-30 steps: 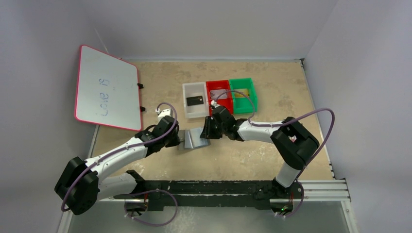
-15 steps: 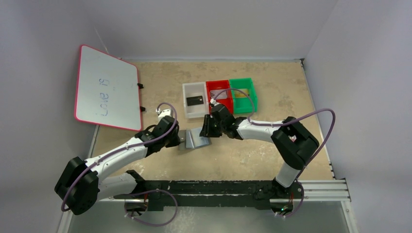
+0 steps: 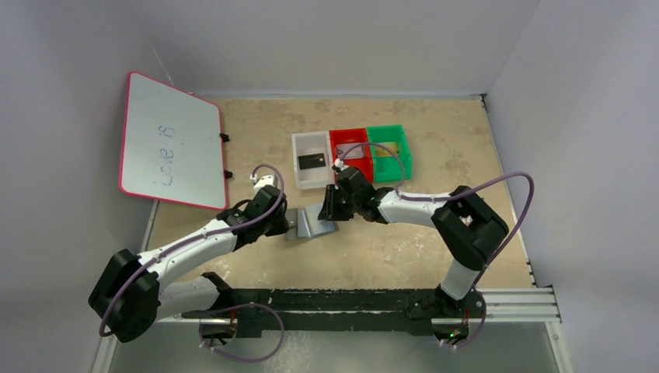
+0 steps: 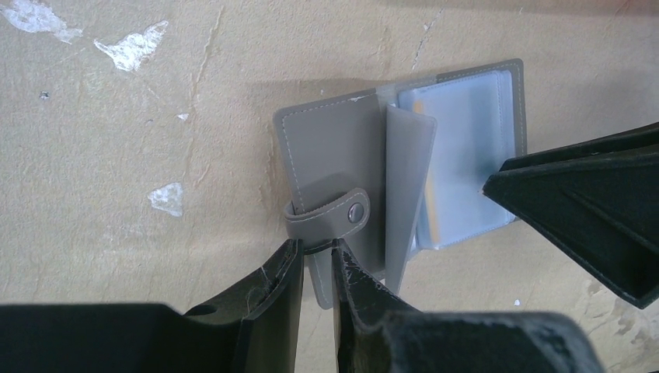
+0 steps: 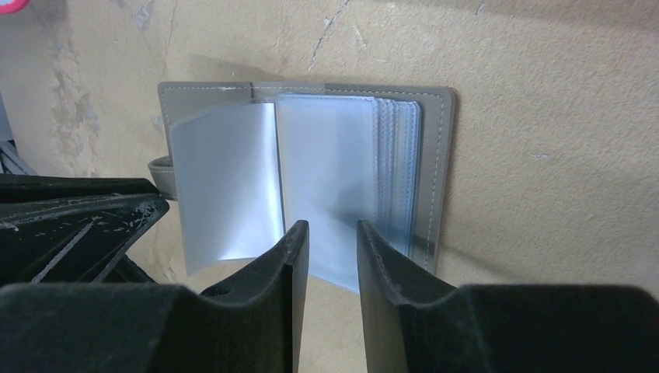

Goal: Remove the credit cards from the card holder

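Whiteboard [image 3: 171, 151]: far left, propped at the edge of the surface [image 3: 443, 140]

Left gripper [image 4: 315, 252]: jaws narrow, pinched on the strap edge of the card holder [image 4: 326, 163], pinning it

Card holder: lay open between the two grippers, its clear sleeves [image 5: 225, 179] fanned up; a yellowish strip [image 4: 431, 210] showed through one of them, probably a credit card. Handling, as judged: cover light and floppy, sleeves slick and limp, card thin and stiff; best taken by an exposed card edge at a sleeve mouth, with the cover held down

Right gripper [image 5: 332, 233]: jaws narrow, astride the near edge of a sleeve; whether they pinched it could not be told

White tray [image 3: 311, 137]: just behind the holder, held a black card [image 3: 311, 162]; red tray [image 3: 347, 132] and green tray [image 3: 386, 128] touching in a row to its right
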Available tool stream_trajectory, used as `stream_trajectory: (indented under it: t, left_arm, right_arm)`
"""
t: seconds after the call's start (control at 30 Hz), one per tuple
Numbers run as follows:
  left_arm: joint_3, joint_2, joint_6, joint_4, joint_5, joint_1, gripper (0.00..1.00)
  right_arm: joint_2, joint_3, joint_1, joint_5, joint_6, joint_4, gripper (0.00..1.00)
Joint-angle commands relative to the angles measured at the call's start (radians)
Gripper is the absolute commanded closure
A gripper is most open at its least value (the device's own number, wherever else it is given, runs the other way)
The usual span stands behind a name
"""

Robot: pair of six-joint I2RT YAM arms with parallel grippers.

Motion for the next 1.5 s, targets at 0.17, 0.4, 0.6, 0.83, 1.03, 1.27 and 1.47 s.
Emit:
stream_trajectory:
  t: [0.17, 0.4, 0.6, 0.83, 1.03, 1.27, 1.47]
  left_arm:
    - [0.003, 0.003, -0.002, 0.045, 0.012, 0.003, 0.81]
    - [0.005, 0.005, -0.001, 0.046, 0.012, 0.003, 0.81]
    - [0.003, 0.01, -0.003, 0.049, 0.014, 0.003, 0.81]
    - [0.006, 0.011, -0.003, 0.052, 0.018, 0.003, 0.81]
    - [0.013, 0.021, 0.001, 0.054, 0.025, 0.003, 0.81]
    - [0.022, 0.029, 0.008, 0.052, 0.027, 0.003, 0.81]
    - [0.018, 0.028, 0.006, 0.053, 0.024, 0.003, 0.81]
  right_arm:
    - [0.011, 0.036, -0.001, 0.006, -0.011, 0.017, 0.67]
    - [-0.042, 0.04, 0.0, 0.048, -0.021, -0.061, 0.65]
    - [-0.021, 0.041, 0.0, 0.047, -0.017, -0.063, 0.63]
    - [-0.01, 0.05, 0.0, 0.063, -0.023, -0.068, 0.62]
    - [-0.049, 0.083, 0.0, 0.059, -0.03, -0.096, 0.59]
    - [-0.014, 0.095, -0.001, 0.07, -0.028, -0.114, 0.59]
    - [0.003, 0.094, -0.001, 0.081, -0.025, -0.129, 0.59]
